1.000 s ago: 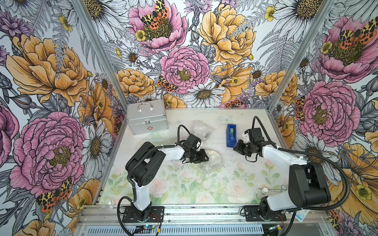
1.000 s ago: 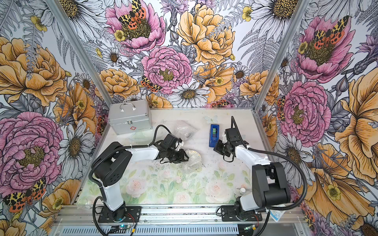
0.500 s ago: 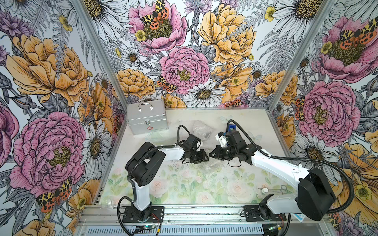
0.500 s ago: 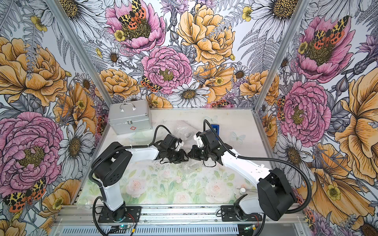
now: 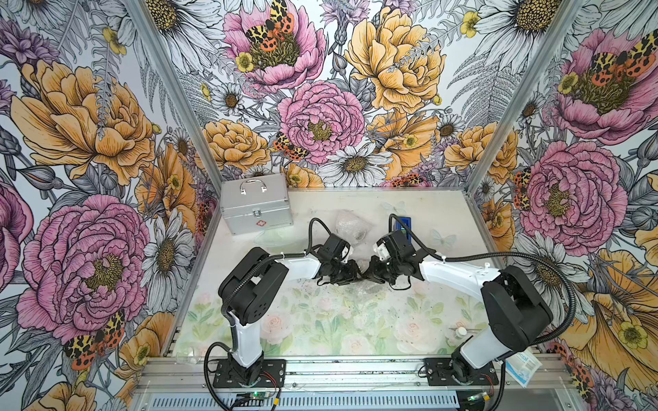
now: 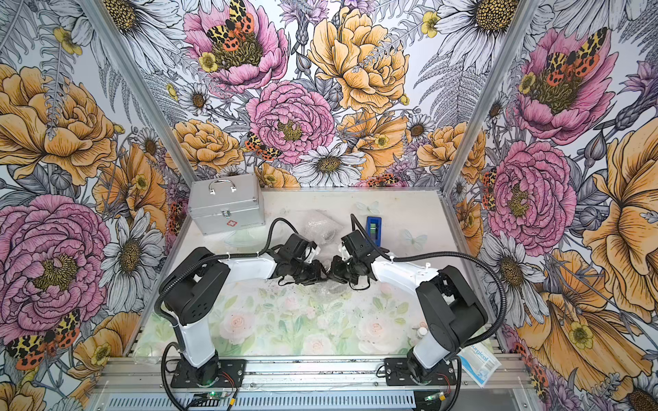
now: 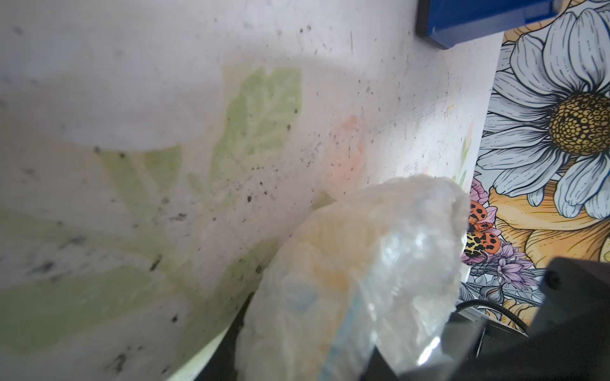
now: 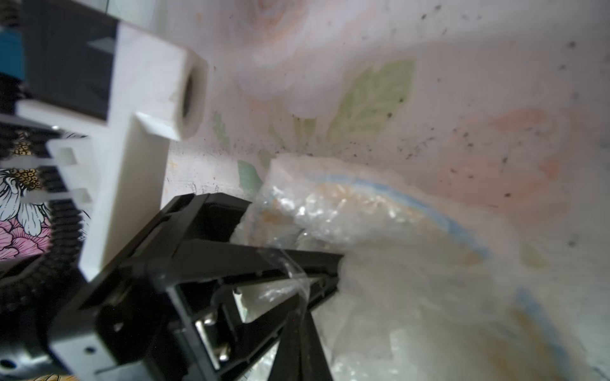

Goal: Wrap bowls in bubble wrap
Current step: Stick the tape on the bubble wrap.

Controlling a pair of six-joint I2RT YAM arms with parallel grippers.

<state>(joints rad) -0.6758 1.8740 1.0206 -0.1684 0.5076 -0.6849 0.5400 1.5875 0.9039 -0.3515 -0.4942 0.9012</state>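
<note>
- Clear bubble wrap (image 7: pixel 412 231) is bundled round a blue-and-yellow patterned bowl (image 8: pixel 439 217). This parcel lies at the middle of the counter (image 5: pixel 320 327), directly under both wrists.
- The left gripper (image 5: pixel 354 275) has its jaws apparently clamped on the edge of the wrap, pinning the fold shut, though blur in the right wrist view leaves some doubt.
- A second ago the right gripper (image 5: pixel 370 274) hung beside the blue tape dispenser (image 6: pixel 374 226) at 1 o'clock. It has since swung across toward 9 o'clock and now meets the left gripper tip to tip over the parcel, its jaws together.
- I read that move as tape being fetched to seal the fold, since a clear glinting strip (image 8: pixel 293 267) curls beside the tips. If so, this bowl is close to finished.
- A second crumpled bundle (image 5: pixel 350 227) of wrap sits toward 12 o'clock, just behind the left wrist. Whether it holds the other bowl cannot be told.
- In both top views the two wrists cover the parcel almost wholly, leaving only a fringe of plastic showing toward 6 o'clock.
- I cannot tell whether the strip is pinched in the right jaws or only stuck to the wrap.
- The bowl's pattern shows only as smeared colour through the plastic.
- A silver first-aid case (image 5: pixel 254 206) stands at 10 o'clock, well apart from the work.
</note>
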